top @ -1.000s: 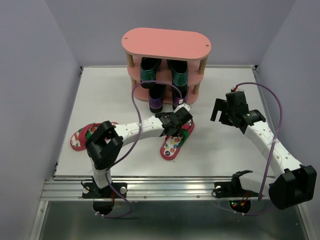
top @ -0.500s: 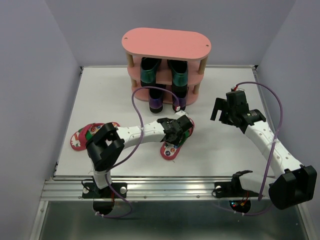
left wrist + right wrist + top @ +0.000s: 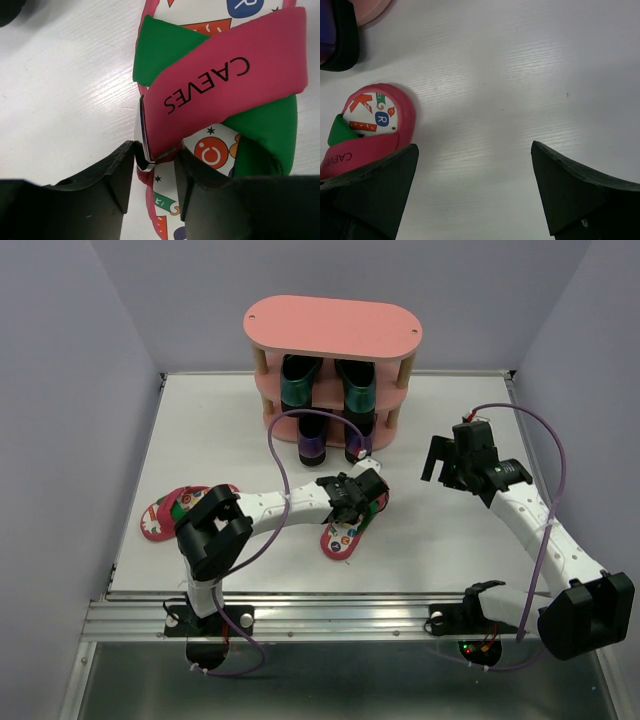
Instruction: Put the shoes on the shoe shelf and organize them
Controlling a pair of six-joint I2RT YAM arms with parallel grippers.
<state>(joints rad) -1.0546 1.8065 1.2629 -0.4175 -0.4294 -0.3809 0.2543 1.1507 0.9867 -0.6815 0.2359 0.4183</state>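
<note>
One red flip-flop (image 3: 343,534) lies in the middle of the table. My left gripper (image 3: 357,497) is down on it. In the left wrist view the left gripper (image 3: 155,167) is closing on the flip-flop's (image 3: 225,85) left edge, at the base of the red and green straps. The second red flip-flop (image 3: 168,512) lies at the near left. Two dark-green loafers (image 3: 298,382) stand on the middle tier of the pink shoe shelf (image 3: 333,325), and two purple loafers (image 3: 312,443) on the bottom tier. My right gripper (image 3: 447,464) hangs open and empty to the right (image 3: 475,192).
The right wrist view shows the flip-flop's toe (image 3: 376,120), a purple loafer (image 3: 337,35) and a corner of the shelf's bottom board (image 3: 370,10) at the upper left. Grey walls close in the table (image 3: 450,540) at the back and sides.
My left gripper has moved a little toward the near edge and down onto the flip-flop, which has not moved. The right arm has not moved.
</note>
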